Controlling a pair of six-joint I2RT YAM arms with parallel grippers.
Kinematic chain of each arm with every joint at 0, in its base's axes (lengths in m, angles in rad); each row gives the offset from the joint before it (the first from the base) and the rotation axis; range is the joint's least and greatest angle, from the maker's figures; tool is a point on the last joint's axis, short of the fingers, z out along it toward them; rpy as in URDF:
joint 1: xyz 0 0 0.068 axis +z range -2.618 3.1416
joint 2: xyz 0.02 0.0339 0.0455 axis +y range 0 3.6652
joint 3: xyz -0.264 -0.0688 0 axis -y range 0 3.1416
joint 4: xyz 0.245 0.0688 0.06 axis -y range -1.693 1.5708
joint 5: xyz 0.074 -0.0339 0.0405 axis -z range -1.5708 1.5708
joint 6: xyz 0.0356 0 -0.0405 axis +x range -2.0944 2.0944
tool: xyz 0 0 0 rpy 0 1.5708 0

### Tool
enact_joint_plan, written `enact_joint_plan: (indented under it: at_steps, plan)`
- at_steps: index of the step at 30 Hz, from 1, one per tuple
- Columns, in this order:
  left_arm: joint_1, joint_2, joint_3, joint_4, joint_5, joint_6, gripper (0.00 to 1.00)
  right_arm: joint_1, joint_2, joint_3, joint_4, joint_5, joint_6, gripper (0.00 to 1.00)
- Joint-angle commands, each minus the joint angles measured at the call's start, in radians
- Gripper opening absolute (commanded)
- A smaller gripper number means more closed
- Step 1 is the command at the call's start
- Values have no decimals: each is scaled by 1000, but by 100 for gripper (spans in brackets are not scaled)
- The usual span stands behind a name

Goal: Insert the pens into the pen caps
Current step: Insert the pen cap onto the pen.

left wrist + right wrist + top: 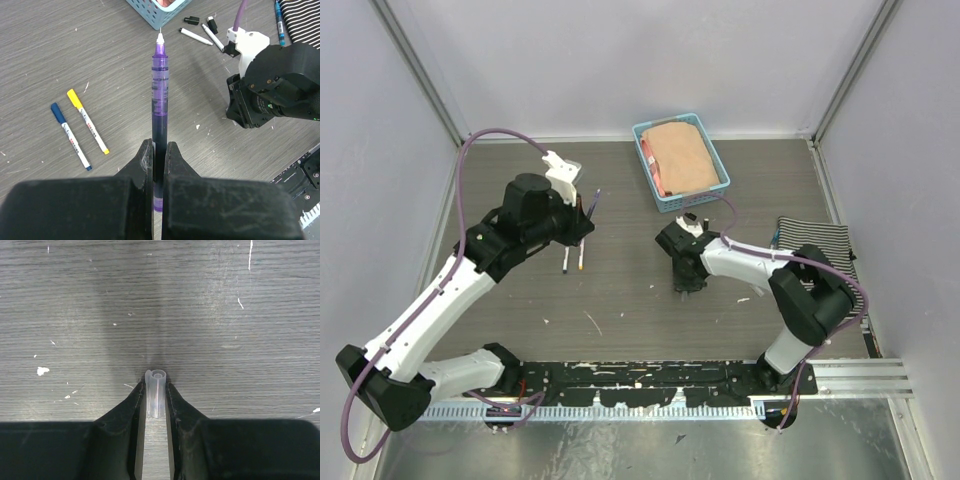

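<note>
1. The left fingers (pixel 146 156) are closed tight on the lower barrel of a purple pen (pixel 160 85). It points straight away from the wrist, and its fine white tip is bare.
2. In the top view that pen (pixel 593 205) is held above the desk (pixel 620 300), toward 10 o'clock from the desk's middle.
3. The right fingers (pixel 139 396) are nearly closed, pinching a small clear cap (pixel 155 392). Its open end faces away from the wrist, close over the desk's wood grain.
4. From above, the right fingers (pixel 688 283) sit near the desk's middle, pointing down, well apart from the left ones.
5. A blue-capped pen (pixel 70 135) and a yellow-capped pen (pixel 88 121) lie side by side on the desk at 9 o'clock from the purple pen, both white-barrelled and capped.
6. Two uncapped white pens (pixel 196 36) lie at 3 o'clock from the purple pen's tip, just beside two black caps (pixel 191 20) and near the blue basket (pixel 150 15).
7. The blue basket (pixel 645 165) stands at 12 o'clock on the desk with a tan cloth (pixel 682 155) in it.
8. A striped cloth (pixel 820 245) lies at the desk's 3 o'clock edge, and a blue pen (pixel 279 22) rests along its left border.
</note>
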Motion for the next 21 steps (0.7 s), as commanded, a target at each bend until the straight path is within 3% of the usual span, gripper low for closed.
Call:
enact_joint_plan:
  at_steps: [1,11,21]
  plan:
    - [5,8,-7,-10,-5,-23,0,3,-89,-26,42,21,-15,17]
    - [-39,-14,-142,140,52,-196,0,4,-344,-108,227,-74,5,15]
    - [-347,-50,-248,345,-95,-278,0,4,-611,-125,346,-77,67,15]
